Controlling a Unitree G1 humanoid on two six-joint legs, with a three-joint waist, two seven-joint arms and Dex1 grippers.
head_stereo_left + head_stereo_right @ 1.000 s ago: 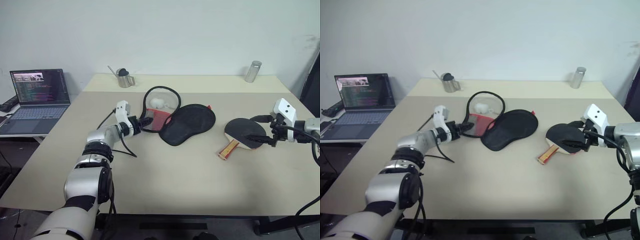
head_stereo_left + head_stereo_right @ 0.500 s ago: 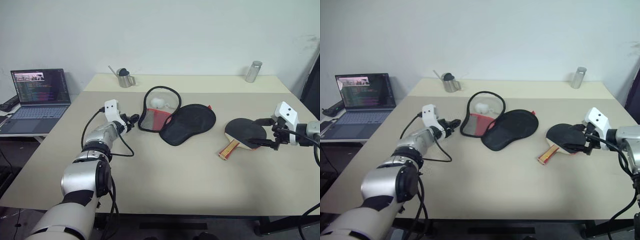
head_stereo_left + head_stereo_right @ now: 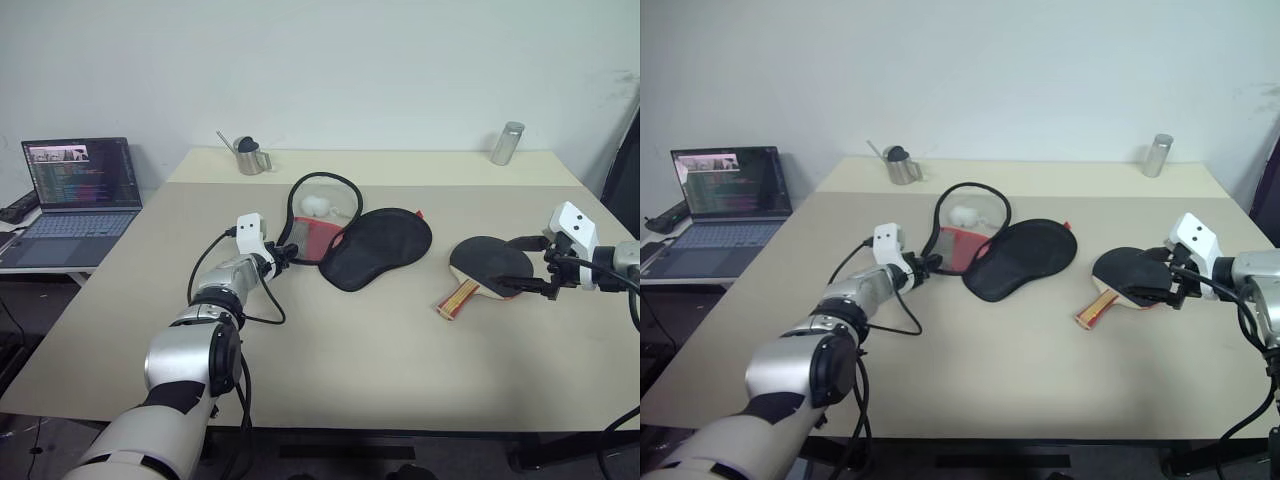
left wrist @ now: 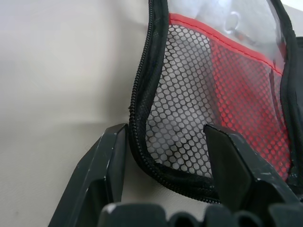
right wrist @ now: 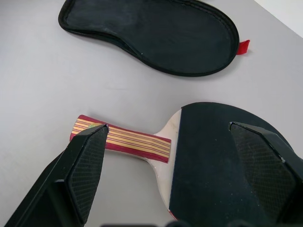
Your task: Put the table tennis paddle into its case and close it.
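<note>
fingers of the left gripper point(image 4: 165, 156) are standing spread, straddling the zipped edge of the case point(image 3: 375, 245), one finger outside on the table point(image 3: 400, 370) and one over the red mesh pocket, not pressing on it. the case is lying open near the middle of the table, its raised flap with the red mesh showing a clear window and something white inside, its black half lying flat beside it. the right gripper point(image 5: 175, 165) is hovering with its fingers spread wide above the table tennis paddle point(image 3: 485, 268), one finger over the striped handle and one over the black rubber face. the paddle is lying flat on the table to the right of the case, apart from it.

a laptop point(image 3: 72, 200) is sitting open at the far left, with a metal cup point(image 3: 250, 157) and a metal can point(image 3: 506, 143) along the far edge.
</note>
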